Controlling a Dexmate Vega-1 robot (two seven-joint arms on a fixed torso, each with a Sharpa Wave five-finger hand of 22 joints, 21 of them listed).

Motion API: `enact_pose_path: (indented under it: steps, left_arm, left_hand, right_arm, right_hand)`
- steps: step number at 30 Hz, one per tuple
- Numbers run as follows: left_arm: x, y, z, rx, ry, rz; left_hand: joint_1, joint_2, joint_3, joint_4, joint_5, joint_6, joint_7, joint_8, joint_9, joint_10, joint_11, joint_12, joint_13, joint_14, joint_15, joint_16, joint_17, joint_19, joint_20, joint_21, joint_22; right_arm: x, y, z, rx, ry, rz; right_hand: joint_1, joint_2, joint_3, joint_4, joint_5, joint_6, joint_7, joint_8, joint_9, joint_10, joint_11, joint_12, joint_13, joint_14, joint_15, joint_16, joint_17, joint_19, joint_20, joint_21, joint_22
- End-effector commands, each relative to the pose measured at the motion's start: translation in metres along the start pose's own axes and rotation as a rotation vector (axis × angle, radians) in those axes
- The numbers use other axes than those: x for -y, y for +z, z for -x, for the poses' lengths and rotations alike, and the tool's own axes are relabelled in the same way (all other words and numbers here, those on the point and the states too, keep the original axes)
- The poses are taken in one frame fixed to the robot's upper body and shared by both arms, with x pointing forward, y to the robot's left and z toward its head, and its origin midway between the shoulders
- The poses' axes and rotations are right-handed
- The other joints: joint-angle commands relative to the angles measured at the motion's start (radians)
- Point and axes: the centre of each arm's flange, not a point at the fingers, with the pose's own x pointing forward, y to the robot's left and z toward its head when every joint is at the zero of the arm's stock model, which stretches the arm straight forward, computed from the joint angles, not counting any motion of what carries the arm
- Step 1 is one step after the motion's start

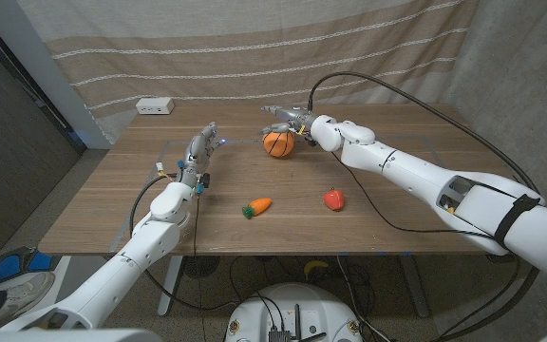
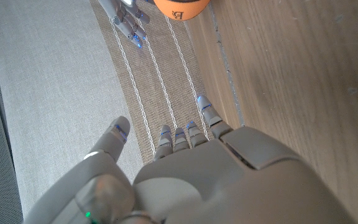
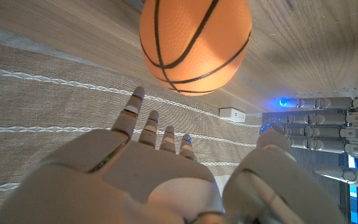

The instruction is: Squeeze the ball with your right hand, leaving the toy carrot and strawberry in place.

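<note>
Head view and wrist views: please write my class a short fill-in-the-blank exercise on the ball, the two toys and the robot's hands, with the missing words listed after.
1. The orange ball carries black lines like a ____.
2. The hand beside the ball with its fingers spread is the robot's ____ hand.
3. Between the toy carrot and the strawberry, the one nearer the left hand is the ____.
4. The strawberry's colour is ____.

Missing words: basketball; right; carrot; red

The head view looks down over the whole table (image 1: 283, 214), while both wrist views look close along their hands and share the ball (image 2: 180, 7).
</note>
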Motion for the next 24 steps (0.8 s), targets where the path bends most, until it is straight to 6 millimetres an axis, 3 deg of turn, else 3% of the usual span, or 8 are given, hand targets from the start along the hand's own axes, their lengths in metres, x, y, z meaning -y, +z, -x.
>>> enact_pose_path:
  steps: [1, 9, 15, 17, 22, 23, 24]
  left_arm:
    - [-0.002, 0.000, 0.000, -0.003, 0.006, 0.002]
    - [-0.003, -0.001, -0.001, -0.003, 0.001, -0.002]
    - [-0.003, -0.001, -0.003, -0.005, 0.002, 0.003]
    - [-0.003, -0.001, -0.004, -0.004, -0.003, -0.001]
    - [-0.004, -0.001, -0.006, -0.005, -0.005, -0.002]
    - [-0.004, -0.001, -0.007, -0.005, -0.004, 0.000]
    - [-0.004, -0.001, -0.007, -0.004, -0.006, -0.003]
  left_hand:
    - [-0.006, 0.022, 0.002, -0.004, 0.000, 0.005, 0.000, 0.004, 0.003, -0.003, 0.007, 0.006, 0.003, 0.001, 0.003, 0.003, 0.001, 0.005, 0.003, -0.003, 0.006]
    - [-0.008, 0.022, 0.002, -0.004, 0.000, 0.006, 0.000, 0.004, 0.003, -0.004, 0.007, 0.006, 0.003, 0.001, 0.002, 0.003, 0.001, 0.007, 0.005, -0.005, 0.006]
    - [-0.008, 0.022, 0.003, -0.005, 0.000, 0.006, 0.000, 0.004, 0.003, -0.003, 0.007, 0.006, 0.003, 0.001, 0.003, 0.003, 0.001, 0.008, 0.005, -0.007, 0.006]
    - [-0.008, 0.022, 0.003, -0.005, 0.000, 0.006, -0.001, 0.004, 0.003, -0.003, 0.008, 0.006, 0.003, 0.001, 0.003, 0.003, 0.001, 0.008, 0.005, -0.008, 0.006]
    - [-0.009, 0.022, 0.002, -0.006, 0.000, 0.006, -0.001, 0.004, 0.003, -0.004, 0.007, 0.006, 0.003, 0.001, 0.002, 0.003, 0.001, 0.009, 0.005, -0.009, 0.006]
    - [-0.009, 0.022, 0.002, -0.006, 0.000, 0.006, -0.001, 0.004, 0.003, -0.004, 0.008, 0.006, 0.003, 0.001, 0.003, 0.003, 0.001, 0.009, 0.005, -0.009, 0.006]
    - [-0.009, 0.022, 0.002, -0.006, 0.000, 0.006, 0.000, 0.004, 0.003, -0.004, 0.007, 0.006, 0.003, 0.001, 0.003, 0.003, 0.001, 0.009, 0.005, -0.010, 0.006]
  right_arm:
    - [-0.007, 0.003, -0.009, -0.019, 0.053, 0.029]
    - [-0.011, 0.002, -0.014, -0.064, 0.104, 0.055]
    - [-0.014, 0.000, -0.019, -0.130, 0.160, 0.084]
    - [-0.015, -0.001, -0.021, -0.148, 0.178, 0.094]
    - [-0.017, -0.001, -0.024, -0.199, 0.230, 0.127]
    - [-0.018, -0.001, -0.025, -0.211, 0.241, 0.135]
    - [-0.018, -0.001, -0.026, -0.219, 0.245, 0.143]
  right_hand:
    - [0.021, 0.004, -0.003, -0.003, 0.007, -0.010, -0.009, 0.008, 0.000, -0.012, 0.001, 0.006, 0.001, 0.009, 0.012, 0.008, -0.001, 0.010, 0.004, 0.001, 0.001]
    - [0.031, 0.001, -0.004, -0.005, 0.013, 0.008, -0.046, 0.019, 0.000, -0.020, 0.012, 0.008, -0.001, 0.005, 0.023, 0.007, -0.006, -0.001, 0.007, -0.006, 0.001]
    - [0.042, -0.005, -0.009, -0.004, 0.021, 0.002, -0.111, 0.016, -0.002, -0.049, 0.004, 0.005, -0.003, 0.020, 0.024, 0.013, -0.012, 0.025, 0.004, 0.002, 0.002]
    - [0.054, -0.009, -0.013, -0.003, 0.028, -0.022, -0.128, 0.011, -0.002, -0.071, -0.002, 0.005, -0.006, 0.045, 0.018, 0.022, -0.017, 0.078, -0.001, 0.019, 0.004]
    - [0.121, -0.027, -0.019, -0.013, 0.053, -0.072, -0.130, 0.008, -0.003, -0.098, -0.011, 0.013, -0.011, 0.118, -0.006, 0.041, -0.028, 0.253, -0.010, 0.070, 0.002]
    - [0.139, -0.031, -0.022, -0.012, 0.061, -0.093, -0.130, 0.006, -0.002, -0.105, -0.014, 0.014, -0.012, 0.139, -0.022, 0.048, -0.028, 0.295, -0.029, 0.081, 0.001]
    - [0.146, -0.032, -0.024, -0.011, 0.063, -0.104, -0.130, 0.005, -0.002, -0.108, -0.015, 0.015, -0.012, 0.154, -0.030, 0.053, -0.027, 0.308, -0.034, 0.083, 0.001]
